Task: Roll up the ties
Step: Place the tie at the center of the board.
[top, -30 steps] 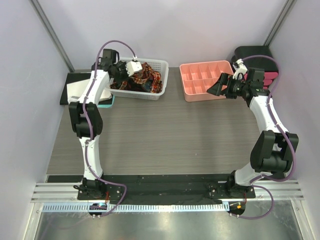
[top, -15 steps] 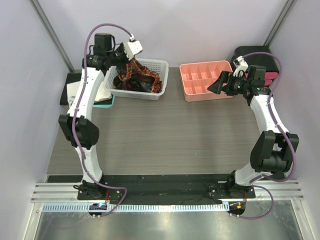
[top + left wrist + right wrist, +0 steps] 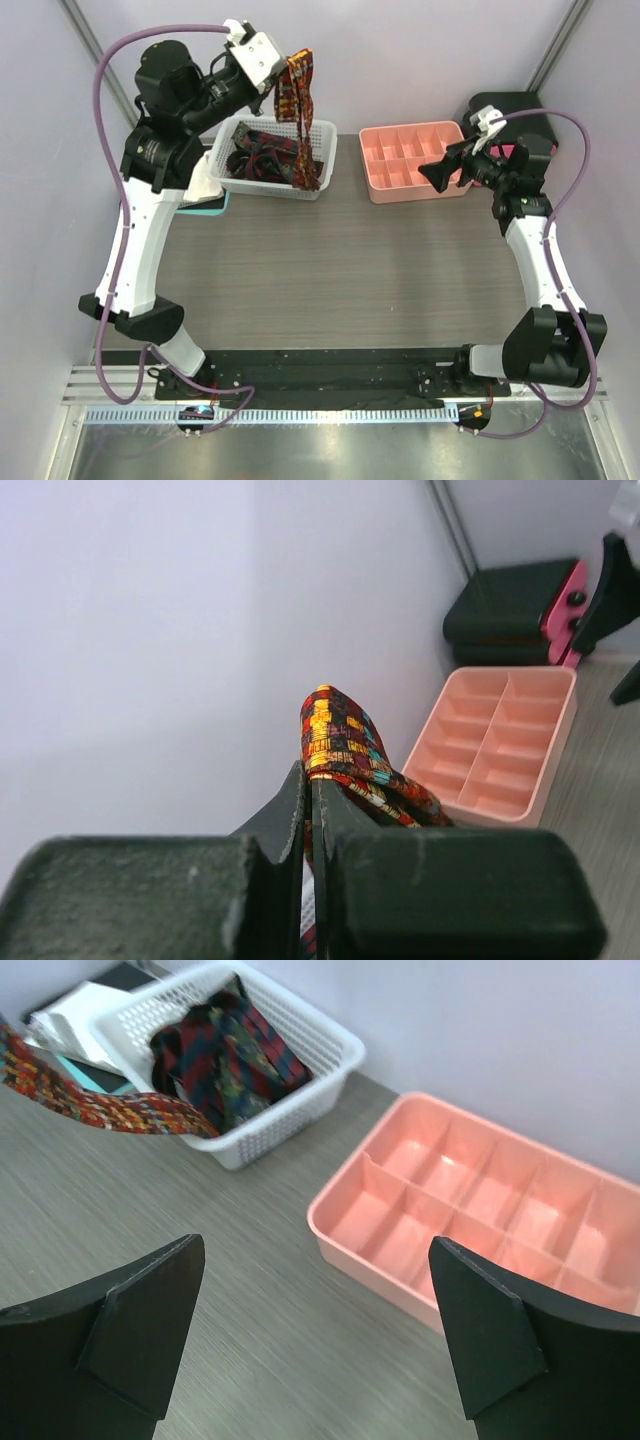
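Note:
High over the white basket (image 3: pixel 326 150), my left gripper (image 3: pixel 281 68) is shut on the red tie (image 3: pixel 298 110) with small yellow-orange print. The tie hangs folded from the jaws, its lower end trailing over the basket's front right corner. In the left wrist view its fold (image 3: pixel 338 738) sticks out past my closed fingertips (image 3: pixel 310 776). The right wrist view shows its tail (image 3: pixel 95 1108) left of the basket (image 3: pixel 300 1090). Other dark patterned ties (image 3: pixel 252 160) (image 3: pixel 228 1058) lie heaped in the basket. My right gripper (image 3: pixel 436 174) (image 3: pixel 315 1245) is open and holds nothing, beside the pink tray.
A pink tray (image 3: pixel 414 194) (image 3: pixel 362 1242) (image 3: pixel 478 816) with several compartments stands at the back right. To the right of it sit a black box (image 3: pixel 505 104) (image 3: pixel 505 608) and a pink object. White papers (image 3: pixel 68 1022) and a teal item (image 3: pixel 212 206) lie left of the basket.
My left arm has risen well above the basket, drawing the red tie up out of the heap. The right arm has shifted slightly, its gripper still open.

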Available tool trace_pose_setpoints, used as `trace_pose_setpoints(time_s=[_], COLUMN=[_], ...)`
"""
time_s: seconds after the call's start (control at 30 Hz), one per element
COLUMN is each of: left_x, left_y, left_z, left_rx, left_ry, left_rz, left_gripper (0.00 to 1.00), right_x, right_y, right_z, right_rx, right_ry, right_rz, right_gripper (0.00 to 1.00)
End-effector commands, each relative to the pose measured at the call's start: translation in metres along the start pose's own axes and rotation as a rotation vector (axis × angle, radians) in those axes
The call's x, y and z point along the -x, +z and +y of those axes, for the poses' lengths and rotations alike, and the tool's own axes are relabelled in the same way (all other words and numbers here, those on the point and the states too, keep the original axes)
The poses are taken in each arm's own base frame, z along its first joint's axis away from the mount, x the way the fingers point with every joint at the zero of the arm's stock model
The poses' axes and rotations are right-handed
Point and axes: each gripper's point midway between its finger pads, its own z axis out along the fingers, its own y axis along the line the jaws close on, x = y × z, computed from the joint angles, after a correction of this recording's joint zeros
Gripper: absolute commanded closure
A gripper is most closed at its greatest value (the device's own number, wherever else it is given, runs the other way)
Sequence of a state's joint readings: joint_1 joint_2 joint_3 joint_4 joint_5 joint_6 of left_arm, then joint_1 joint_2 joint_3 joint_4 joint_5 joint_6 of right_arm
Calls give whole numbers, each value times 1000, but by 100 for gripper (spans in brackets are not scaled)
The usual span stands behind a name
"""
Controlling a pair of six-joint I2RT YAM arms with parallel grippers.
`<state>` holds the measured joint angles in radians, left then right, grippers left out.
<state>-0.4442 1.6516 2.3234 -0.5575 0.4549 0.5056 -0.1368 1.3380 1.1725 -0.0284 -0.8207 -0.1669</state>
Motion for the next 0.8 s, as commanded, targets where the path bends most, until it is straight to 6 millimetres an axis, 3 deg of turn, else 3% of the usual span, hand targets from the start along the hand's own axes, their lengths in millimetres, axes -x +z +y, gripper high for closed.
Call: trace_pose_setpoints(time_s=[0.0, 0.1, 0.13, 0.2, 0.23, 0.3, 0.33, 0.37, 0.4, 0.43, 0.47, 0.53, 0.57, 0.63, 0.67, 0.7, 0.77], left_x=[57, 61, 61, 67, 69, 76, 80, 83, 86, 88, 90, 93, 95, 99, 100, 99, 102], left_y=[-17, -22, -23, -27, -28, -30, -32, -34, -35, -37, -39, -43, -45, -48, -49, -50, -53], left_z=[3, 4, 6, 9, 11, 12, 14, 15, 16, 18, 19, 20, 21, 24, 24, 27, 31], left_rx=[72, 106, 122, 135, 142, 142, 150, 156, 161, 165, 170, 178, 180, 193, 195, 210, 229], left_ry=[-63, -50, -45, -37, -32, -20, -14, -11, -3, 7, 14, 33, 38, 54, 64, 68, 73], left_rz=[-106, -87, -83, -96, -102, -125, -136, -144, -151, -153, -157, -162, -164, -171, -173, -166, -170], left_gripper=[100, 100, 100, 100, 100, 100, 100, 100, 100, 100, 100, 100, 100, 100, 100, 100, 100], right_x=[46, 50, 55, 43, 41, 32, 35, 25, 23, 35, 26, 31, 37, 28, 36, 21, 26], right_y=[-2, 2, 5, 15, 22, 38, 49, 68, 78, 87, 103, 116, 121, 138, 142, 156, 172], right_z=[39, 79, 114, 136, 170, 189, 185, 195, 192, 184, 179, 176, 185, 200, 209, 228, 238], right_rx=[159, 266, 339, 348, 421, 446, 395, 403, 377, 315, 301, 284, 323, 369, 390, 428, 421], right_ry=[-113, -102, -138, -245, -288, -373, -399, -393, -396, -398, -379, -377, -381, -354, -359, -346, -354], right_rz=[-172, -187, -206, -212, -231, -240, -254, -244, -251, -298, -286, -321, -341, -330, -351, -330, -365], right_gripper=[0, 0, 0, 0, 0, 0, 0, 0, 0, 0, 0, 0, 0, 0, 0, 0, 0])
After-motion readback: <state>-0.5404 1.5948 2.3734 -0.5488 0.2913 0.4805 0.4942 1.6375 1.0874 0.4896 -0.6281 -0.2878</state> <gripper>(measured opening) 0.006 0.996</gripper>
